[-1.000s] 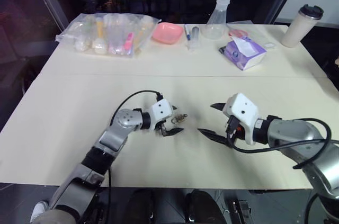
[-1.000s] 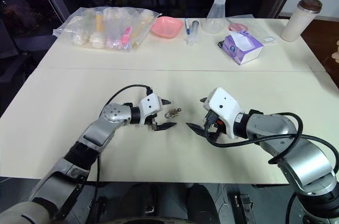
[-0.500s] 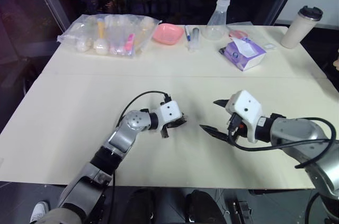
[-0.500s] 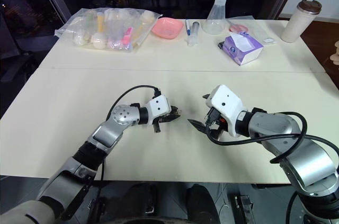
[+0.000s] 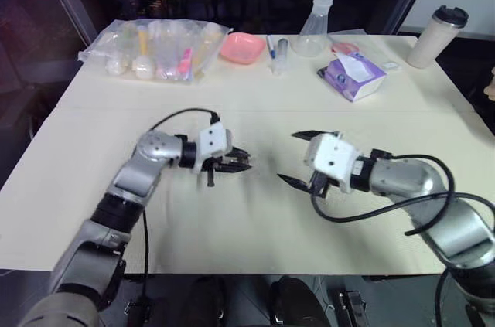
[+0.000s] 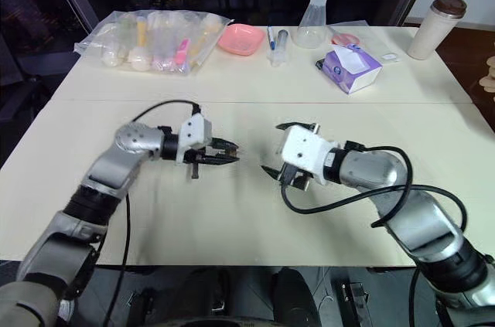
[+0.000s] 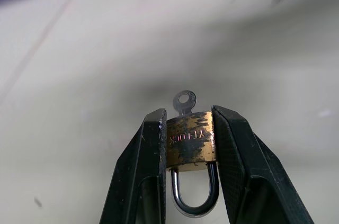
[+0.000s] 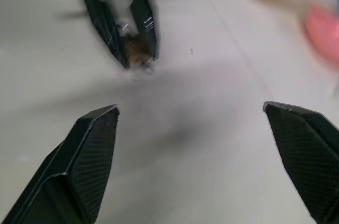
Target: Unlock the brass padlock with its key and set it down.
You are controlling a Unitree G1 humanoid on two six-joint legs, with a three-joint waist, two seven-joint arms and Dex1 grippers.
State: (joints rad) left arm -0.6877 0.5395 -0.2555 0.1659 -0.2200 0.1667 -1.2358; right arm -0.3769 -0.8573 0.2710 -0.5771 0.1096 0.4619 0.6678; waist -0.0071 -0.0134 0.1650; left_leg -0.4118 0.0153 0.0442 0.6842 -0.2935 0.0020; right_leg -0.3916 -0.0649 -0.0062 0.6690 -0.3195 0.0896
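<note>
the left gripper (image 7: 186, 128) has its textured black fingers clenched on the brass padlock (image 7: 189, 142), held above the matte cream table (image 5: 255, 103): worn yellow body, thin silvery u-shaped shackle, flat round-eyed key (image 7: 184, 101) protruding. the right gripper (image 5: 298, 158) is spread wide, holding nothing.

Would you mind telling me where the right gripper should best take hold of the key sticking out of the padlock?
Probably by the key's flat round head, the only part standing clear. The left gripper pinches the brass padlock's body between its fingers, shackle toward the wrist, so the key points outward. The right gripper, fingers wide open, faces it and should come in head-on, pinching the head's flat faces.
</note>
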